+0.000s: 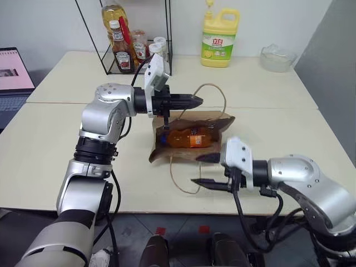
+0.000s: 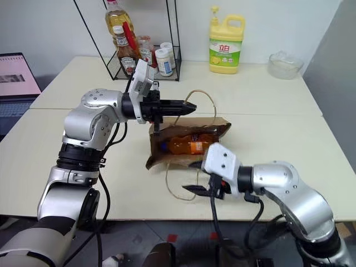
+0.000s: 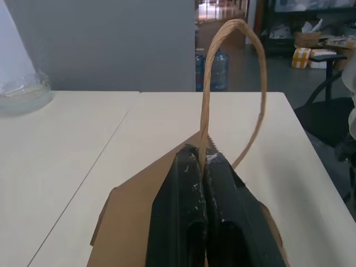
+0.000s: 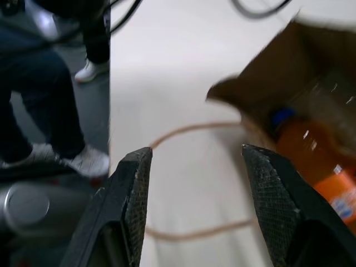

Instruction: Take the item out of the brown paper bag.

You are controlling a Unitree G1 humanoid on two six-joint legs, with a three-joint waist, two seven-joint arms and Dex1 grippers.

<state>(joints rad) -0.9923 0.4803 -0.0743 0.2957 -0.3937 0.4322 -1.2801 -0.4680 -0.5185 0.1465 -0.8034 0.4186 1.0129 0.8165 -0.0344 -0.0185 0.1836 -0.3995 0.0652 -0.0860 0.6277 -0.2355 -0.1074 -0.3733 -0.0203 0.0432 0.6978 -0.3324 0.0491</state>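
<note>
The item (image 1: 188, 138) — an orange bottle with a blue cap — lies on its side inside the brown paper bag (image 1: 219, 122), which rests on the pale table (image 1: 50, 139) with its mouth open upward. The left gripper (image 1: 197, 100) hovers level above the bag, its jaws pressed shut on the cord handle (image 3: 233, 67), which loops up past the fingertips. The right gripper (image 1: 201, 169) hangs at the table's near edge, just beside the bag — jaws parted, empty. A second handle loop (image 1: 181, 181) trails on the table between them. At the back stand a yellow detergent jug (image 1: 220, 38), a wire rack (image 1: 136, 33) of bottles and a clear bowl (image 1: 277, 57).
</note>
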